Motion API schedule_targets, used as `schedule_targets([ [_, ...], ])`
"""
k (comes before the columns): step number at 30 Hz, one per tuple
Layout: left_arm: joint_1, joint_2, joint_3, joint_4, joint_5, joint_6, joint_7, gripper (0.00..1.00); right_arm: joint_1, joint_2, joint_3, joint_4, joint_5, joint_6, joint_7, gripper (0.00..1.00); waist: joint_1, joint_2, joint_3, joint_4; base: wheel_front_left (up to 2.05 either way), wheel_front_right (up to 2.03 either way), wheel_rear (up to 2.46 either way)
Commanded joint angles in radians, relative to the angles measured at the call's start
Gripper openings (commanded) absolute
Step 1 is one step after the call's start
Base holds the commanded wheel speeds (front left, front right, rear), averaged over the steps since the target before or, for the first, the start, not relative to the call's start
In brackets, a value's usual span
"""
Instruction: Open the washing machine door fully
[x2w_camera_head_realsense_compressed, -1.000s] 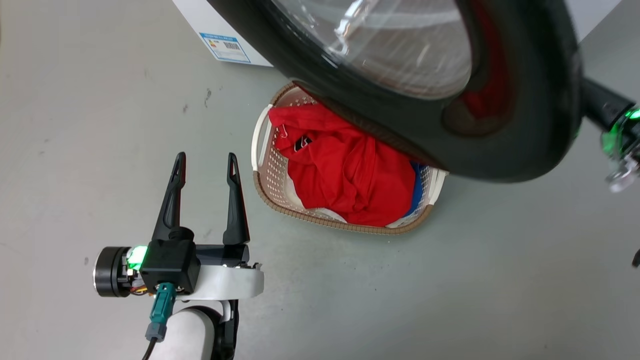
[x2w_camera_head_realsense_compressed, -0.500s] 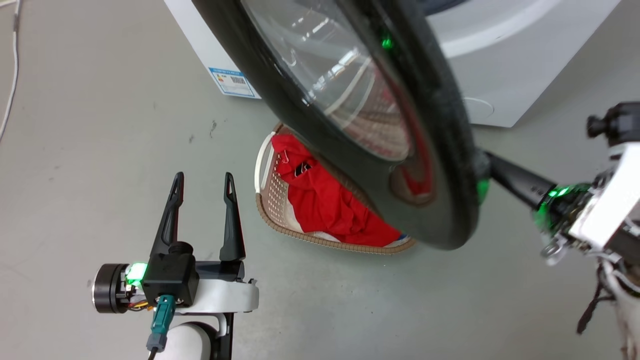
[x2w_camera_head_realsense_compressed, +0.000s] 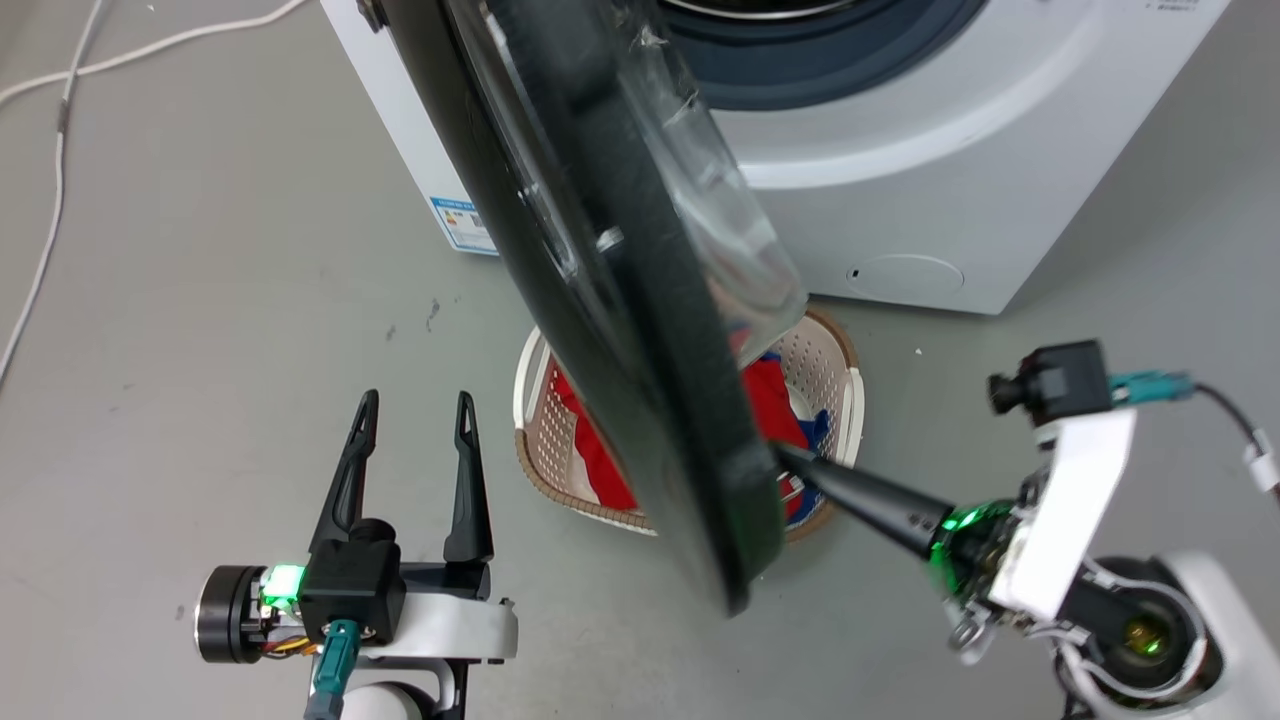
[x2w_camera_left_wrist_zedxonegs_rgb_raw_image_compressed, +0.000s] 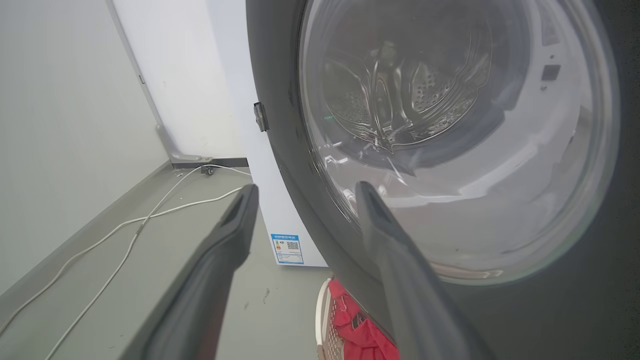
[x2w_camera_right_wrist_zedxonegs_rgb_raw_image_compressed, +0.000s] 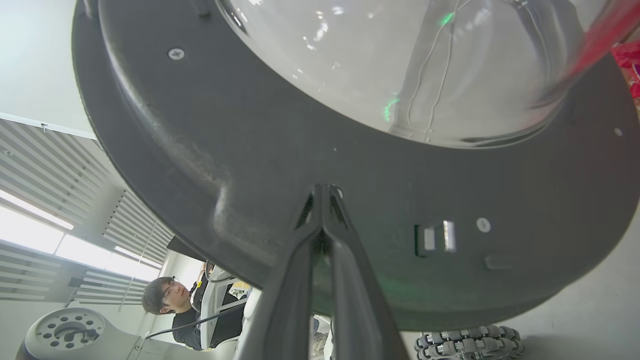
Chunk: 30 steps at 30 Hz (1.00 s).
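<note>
Moved: door swings wider, now edge-on before the washer | right gripper fingers together, tips pushing door's inside rim | left gripper near left, fingers apart, empty | about half open, needs more pushing

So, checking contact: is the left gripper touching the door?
No, the left gripper stands open over the floor, apart from the washing machine door.
</note>
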Motion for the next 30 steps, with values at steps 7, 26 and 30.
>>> schedule_targets([
  [7, 0.032, 0.007, -0.001, 0.003, 0.006, -0.004, -0.003, 1.0, 0.053, 0.056, 0.063, 0.025, -0.002, 0.003, -0.004, 0.0, 0.0001, 0.0, -0.042, 0.007, 0.0, 0.0, 0.0],
  [26, 0.093, 0.024, 0.012, 0.013, 0.002, 0.0, -0.003, 1.0, 0.142, 0.07, -0.043, -0.01, -0.066, 0.003, -0.258, 1.0, 0.0001, 0.0, -0.15, -0.016, 0.0, 0.0, 0.0],
  [30, 0.115, 0.028, 0.019, 0.01, 0.001, 0.001, -0.003, 1.0, 0.172, 0.055, -0.109, -0.052, -0.144, 0.003, -0.424, 1.0, 0.0001, 0.0, -0.181, -0.031, 0.0, 0.0, 0.0],
])
